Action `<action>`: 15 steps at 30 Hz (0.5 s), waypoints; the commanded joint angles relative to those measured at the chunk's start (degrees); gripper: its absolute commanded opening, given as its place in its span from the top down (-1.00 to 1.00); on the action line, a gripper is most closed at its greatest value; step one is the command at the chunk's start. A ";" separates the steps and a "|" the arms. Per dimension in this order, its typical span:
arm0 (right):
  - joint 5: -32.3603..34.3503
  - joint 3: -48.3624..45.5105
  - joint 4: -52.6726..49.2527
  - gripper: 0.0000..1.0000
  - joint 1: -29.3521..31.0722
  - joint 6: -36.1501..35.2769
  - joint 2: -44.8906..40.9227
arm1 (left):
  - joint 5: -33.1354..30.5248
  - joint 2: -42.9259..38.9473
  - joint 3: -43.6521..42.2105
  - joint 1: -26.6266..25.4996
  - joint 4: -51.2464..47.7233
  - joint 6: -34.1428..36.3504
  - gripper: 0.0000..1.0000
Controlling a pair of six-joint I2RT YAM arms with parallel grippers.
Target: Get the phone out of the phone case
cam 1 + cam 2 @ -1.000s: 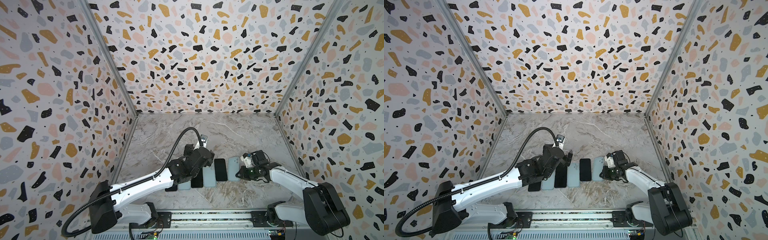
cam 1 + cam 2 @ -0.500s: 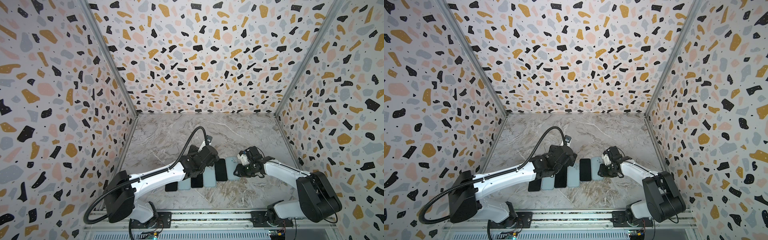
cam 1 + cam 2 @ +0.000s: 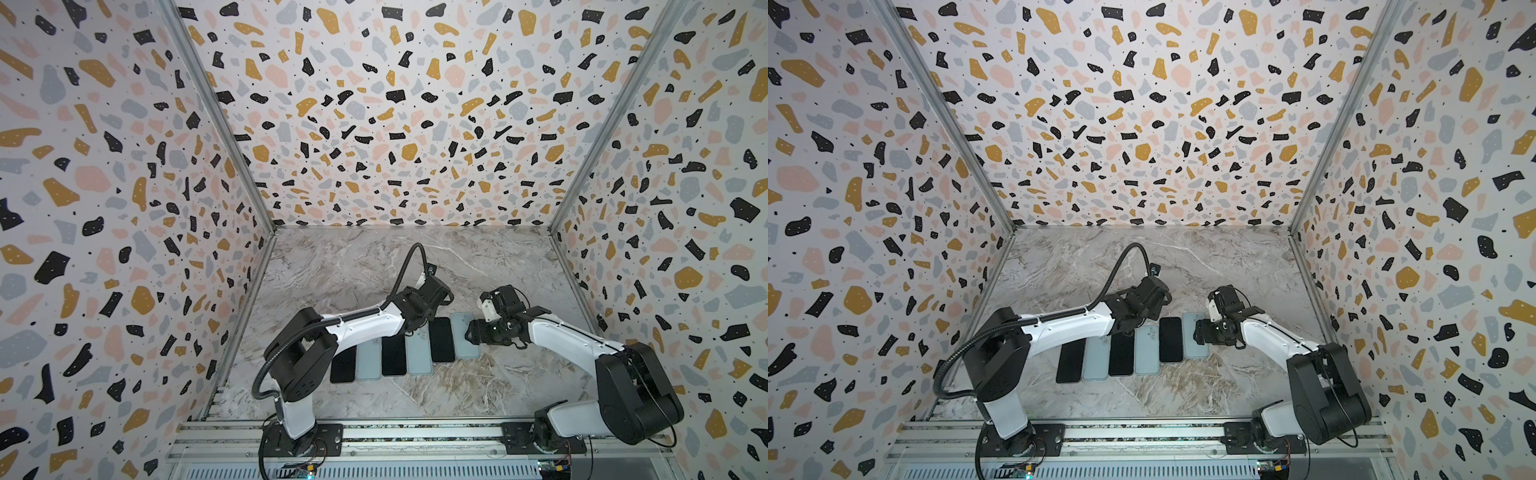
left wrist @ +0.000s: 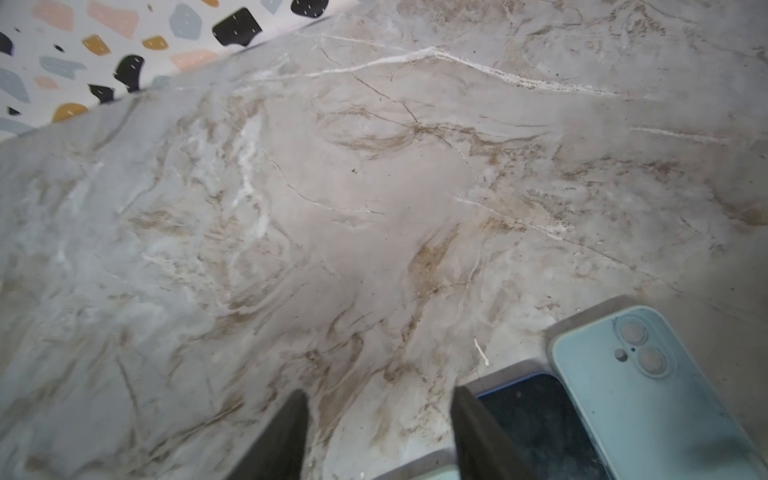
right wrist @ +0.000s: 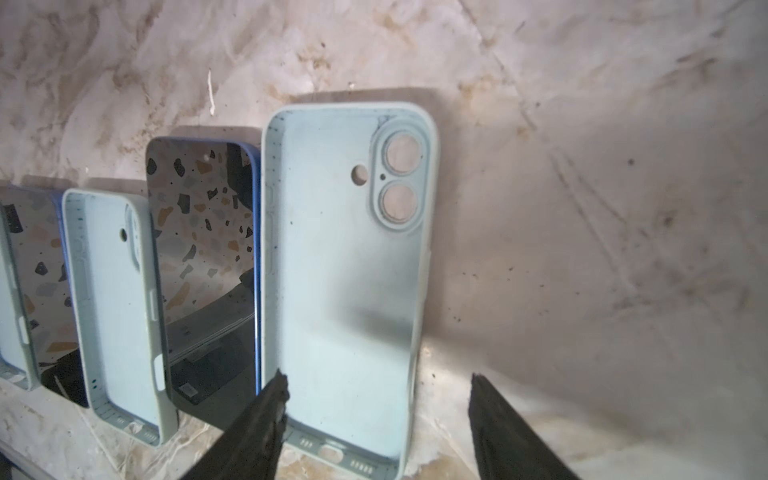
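Note:
Three black phones and three empty pale blue cases lie alternating in a row on the marble table. The rightmost phone case (image 3: 464, 336) (image 5: 345, 266) lies inner side up with nothing in it. A black phone (image 3: 441, 338) (image 5: 203, 266) with a blue edge lies flat just left of it. My right gripper (image 3: 473, 332) (image 5: 378, 380) is open just above that case's right edge and grips nothing. My left gripper (image 3: 412, 326) (image 4: 378, 397) is open over bare table at the far ends of the middle phone (image 4: 536, 424) and case; nothing is between its fingers.
Further left in the row lie a case (image 3: 419, 351), a phone (image 3: 393, 353), a case (image 3: 368, 359) and a phone (image 3: 343, 365). Terrazzo walls close off the left, back and right. The arms' rail (image 3: 415, 436) runs along the front edge.
My right gripper has gone from shut to open at the rightmost case. My left arm has swung right and further back, and its jaws have narrowed.

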 commanded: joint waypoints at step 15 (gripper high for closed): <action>-4.92 15.22 10.40 0.83 -3.04 -2.37 14.52 | 9.96 13.28 8.34 3.09 4.72 -2.50 1.00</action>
